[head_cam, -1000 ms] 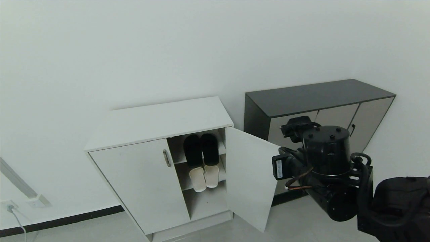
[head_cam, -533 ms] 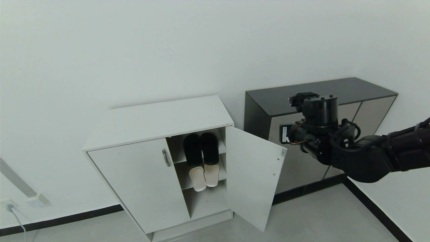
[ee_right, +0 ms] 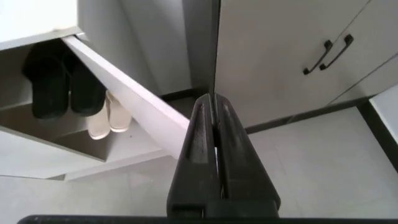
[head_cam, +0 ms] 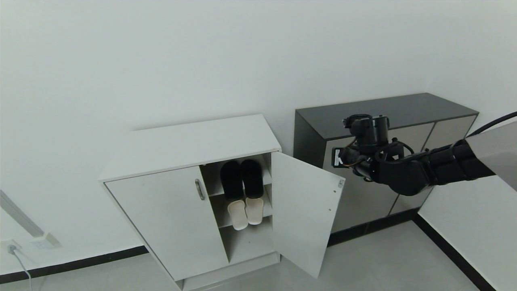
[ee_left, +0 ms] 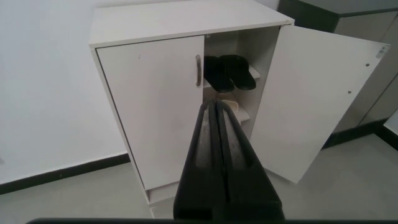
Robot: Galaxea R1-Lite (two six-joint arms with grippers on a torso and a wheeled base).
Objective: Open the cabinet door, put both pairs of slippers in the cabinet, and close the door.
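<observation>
While the cabinet [head_cam: 190, 145] stands against the wall with its right door [head_cam: 303, 206] swung wide, both pairs of slippers lie inside, in the open half. The black slippers [head_cam: 241, 180] sit side by side on the upper shelf. The white slippers [head_cam: 245, 213] sit on the shelf below, at 6 o'clock from the black pair, with their ends at the shelf's front edge. The bottom compartment lies at 6 o'clock from them. The left door [head_cam: 169, 222] is closed, and its metal handle [head_cam: 199, 190] sits at 9 o'clock from the black pair.

The right arm [head_cam: 408, 169] reaches in from 3 o'clock in the head view and ends at 2 o'clock from the open door's top corner, in front of the dark sideboard [head_cam: 383, 111]. It is apart from the door. The right gripper [ee_right: 215, 99] has its fingers pressed flat together with nothing between them. The left gripper [ee_left: 216, 106] is likewise closed tight and empty, pointing at the cabinet's open half. A wall socket [head_cam: 10, 246] with a cable sits low at 8 o'clock.
</observation>
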